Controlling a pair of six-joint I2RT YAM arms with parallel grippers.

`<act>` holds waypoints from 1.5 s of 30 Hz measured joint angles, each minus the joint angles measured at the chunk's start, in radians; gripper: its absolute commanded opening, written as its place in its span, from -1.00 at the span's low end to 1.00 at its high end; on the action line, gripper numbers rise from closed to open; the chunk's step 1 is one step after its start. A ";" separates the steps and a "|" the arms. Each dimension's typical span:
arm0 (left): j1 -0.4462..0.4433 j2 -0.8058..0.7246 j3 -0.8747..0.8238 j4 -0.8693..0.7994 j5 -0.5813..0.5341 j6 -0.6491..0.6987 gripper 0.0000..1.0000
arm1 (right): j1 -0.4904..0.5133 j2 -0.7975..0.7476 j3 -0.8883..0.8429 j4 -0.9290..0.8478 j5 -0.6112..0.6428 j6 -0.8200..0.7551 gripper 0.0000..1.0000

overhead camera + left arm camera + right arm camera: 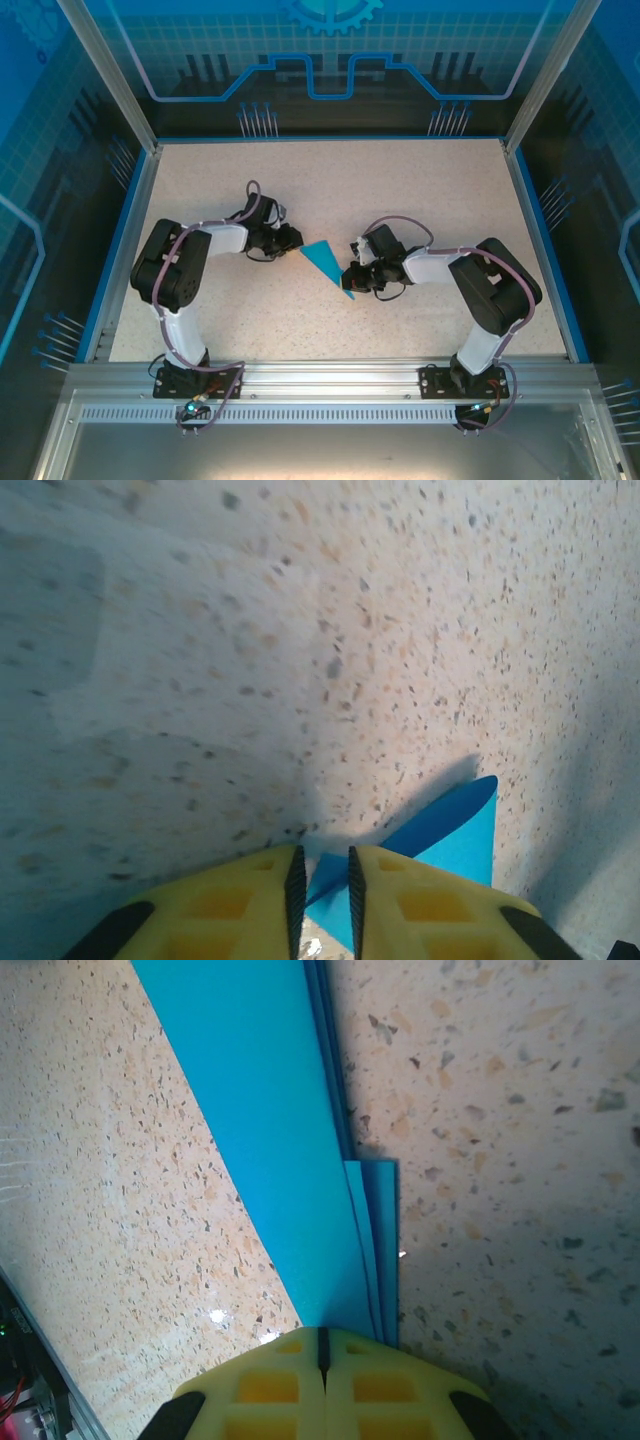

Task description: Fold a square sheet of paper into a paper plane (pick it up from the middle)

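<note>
The left gripper [322, 880] has its jaws a narrow slit apart. In the left wrist view a corner of the teal plane [440, 830] sits in that slit between the yellow fingers [240, 905]. I cannot tell whether the pads actually pinch the paper. From there the paper fans out to the right over the speckled table [300, 630] and ends in a straight edge.

The right gripper [322, 1338] has its jaws fully together, with only a thin dark seam between the two yellow fingers [250, 1385]. In the right wrist view the plane [260, 1100] runs away from the fingertips as a long teal strip, its stacked folded edges showing along its right side. The paper's end passes under the tips. I cannot tell whether it is clamped or just lies beneath them.

In the top view the plane [324, 264] lies flat near the middle of the table [420, 190] as a slim triangle. Its wide end is at the far left, just beside the left gripper [292, 240]. Its point is at the near right, just below the right gripper [350, 278]. The two grippers face each other across the paper, with both arms bent inward from their bases at the near edge.
</note>
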 measured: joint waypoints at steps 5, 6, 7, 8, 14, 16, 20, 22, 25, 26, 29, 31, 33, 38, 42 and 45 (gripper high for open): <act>0.038 -0.059 0.000 -0.083 -0.081 0.029 -0.25 | 0.019 -0.021 0.026 -0.066 0.051 0.002 -0.68; 0.044 -0.079 0.000 -0.101 -0.096 0.031 -0.19 | 0.021 -0.031 0.033 -0.092 0.064 0.002 -0.59; 0.048 -0.102 0.000 -0.118 -0.108 0.029 -0.13 | 0.024 -0.045 0.043 -0.122 0.079 0.000 -0.44; 0.049 -0.124 0.000 -0.132 -0.116 0.030 -0.09 | 0.025 -0.060 0.051 -0.145 0.092 0.000 -0.30; 0.043 -0.258 -0.001 -0.211 -0.140 0.025 0.18 | 0.025 -0.237 0.090 -0.217 0.200 0.003 0.38; 0.033 -0.292 -0.002 -0.240 -0.156 0.018 0.24 | 0.024 -0.305 0.087 -0.227 0.257 0.015 0.51; -0.029 -0.327 -0.003 -0.298 -0.198 0.002 0.40 | 0.006 -0.407 0.032 -0.233 0.346 0.039 0.66; -0.087 -0.333 -0.002 -0.326 -0.233 -0.016 0.51 | -0.015 -0.445 -0.013 -0.243 0.379 0.042 0.70; -0.187 -0.333 0.008 -0.378 -0.299 -0.045 0.67 | -0.044 -0.474 -0.059 -0.274 0.426 0.050 0.72; -0.219 -0.333 0.018 -0.397 -0.319 -0.052 0.72 | -0.050 -0.480 -0.067 -0.285 0.439 0.050 0.72; -0.328 -0.309 0.082 -0.455 -0.410 -0.081 0.82 | -0.069 -0.491 -0.084 -0.317 0.478 0.058 0.74; -0.399 -0.257 0.161 -0.495 -0.480 -0.100 0.84 | -0.079 -0.498 -0.095 -0.332 0.502 0.066 0.77; -0.452 -0.192 0.240 -0.528 -0.538 -0.103 0.85 | -0.088 -0.507 -0.109 -0.344 0.527 0.075 0.81; -0.534 -0.006 0.435 -0.636 -0.656 -0.102 0.78 | -0.104 -0.559 -0.161 -0.381 0.581 0.094 0.84; -0.558 0.109 0.544 -0.721 -0.732 -0.100 0.62 | -0.117 -0.625 -0.191 -0.406 0.612 0.102 0.84; -0.559 0.146 0.574 -0.773 -0.768 -0.098 0.46 | -0.127 -0.665 -0.203 -0.418 0.622 0.103 0.84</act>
